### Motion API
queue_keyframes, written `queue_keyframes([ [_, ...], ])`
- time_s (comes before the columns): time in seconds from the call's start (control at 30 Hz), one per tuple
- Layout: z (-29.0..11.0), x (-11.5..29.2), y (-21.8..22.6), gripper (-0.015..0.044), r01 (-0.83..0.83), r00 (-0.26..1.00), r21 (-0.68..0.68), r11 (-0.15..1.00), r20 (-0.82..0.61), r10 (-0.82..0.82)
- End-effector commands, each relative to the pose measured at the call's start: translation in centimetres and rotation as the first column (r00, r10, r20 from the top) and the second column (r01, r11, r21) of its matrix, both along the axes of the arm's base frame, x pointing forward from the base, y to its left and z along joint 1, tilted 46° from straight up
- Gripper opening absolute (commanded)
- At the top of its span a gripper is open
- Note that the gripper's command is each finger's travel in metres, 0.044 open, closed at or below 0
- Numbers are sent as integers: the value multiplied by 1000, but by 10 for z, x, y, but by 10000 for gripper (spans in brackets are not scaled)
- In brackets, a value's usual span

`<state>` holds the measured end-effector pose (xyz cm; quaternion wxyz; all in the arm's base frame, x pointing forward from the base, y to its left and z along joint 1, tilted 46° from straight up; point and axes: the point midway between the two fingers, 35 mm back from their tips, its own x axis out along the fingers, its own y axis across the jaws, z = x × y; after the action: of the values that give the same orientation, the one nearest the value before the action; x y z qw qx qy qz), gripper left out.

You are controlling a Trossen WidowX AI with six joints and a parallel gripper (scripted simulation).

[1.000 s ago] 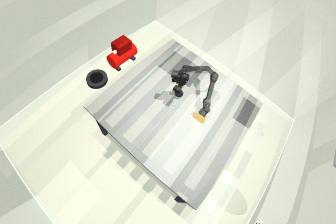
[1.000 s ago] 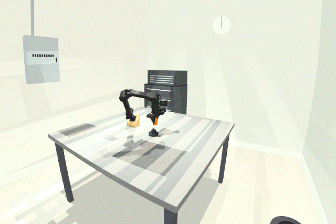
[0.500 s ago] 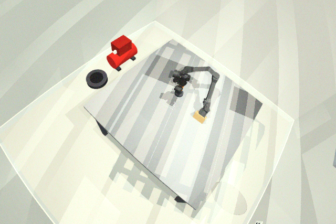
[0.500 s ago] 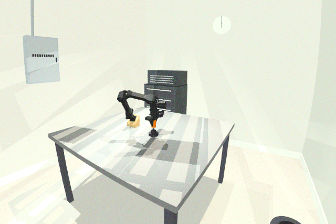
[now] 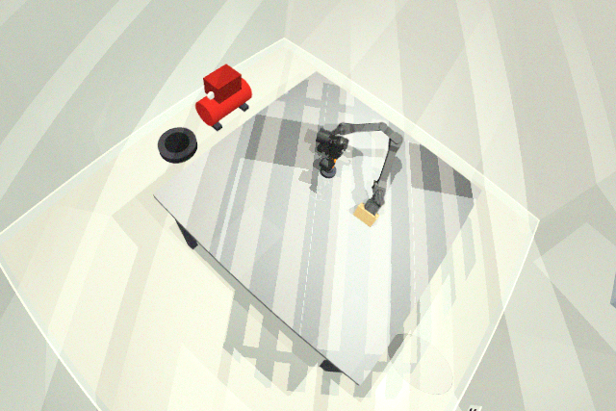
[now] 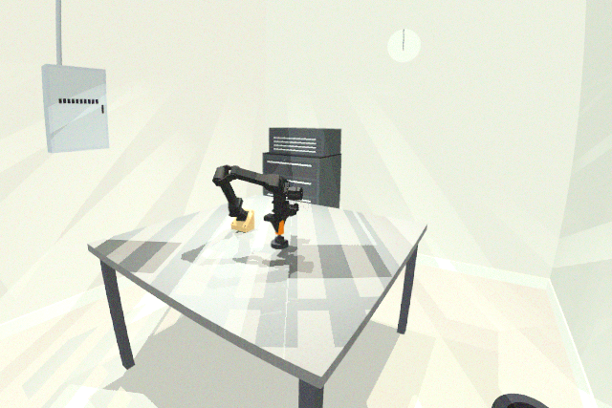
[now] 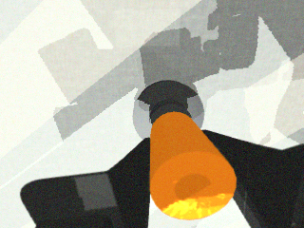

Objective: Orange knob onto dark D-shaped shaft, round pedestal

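Observation:
The orange knob (image 5: pixel 334 161) (image 6: pixel 280 227) (image 7: pixel 187 142) is upright between the fingers of my gripper (image 6: pixel 280 225) (image 7: pixel 175 139), which is shut on it. The round dark pedestal (image 5: pixel 327 174) (image 6: pixel 279 244) (image 7: pixel 199 113) stands on the table directly below the knob in the exterior view. In the wrist view the knob's far end overlaps the pedestal's dark raised centre. The shaft's tip and its flat side are hidden, as is the knob's hole. Whether the knob touches the shaft or is a little above it, I cannot tell.
The arm's tan base block (image 5: pixel 365 215) (image 6: pixel 242 224) stands on the table (image 5: pixel 278 247) (image 6: pixel 237 305), to the left of the pedestal in the exterior view. The arm arches above the table from that block. Striped shadows cross the tabletop.

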<state>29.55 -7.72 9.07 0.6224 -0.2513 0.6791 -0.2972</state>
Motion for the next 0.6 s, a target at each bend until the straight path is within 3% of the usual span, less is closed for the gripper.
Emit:
queue_keyframes([
  [0.0, 4, 2, -1, 0, -5, 1000, -3, 1000, 4, 5],
  [0.57, 3, 0, 0, 0, -5, 1000, -3, 1000, 4, 5],
])
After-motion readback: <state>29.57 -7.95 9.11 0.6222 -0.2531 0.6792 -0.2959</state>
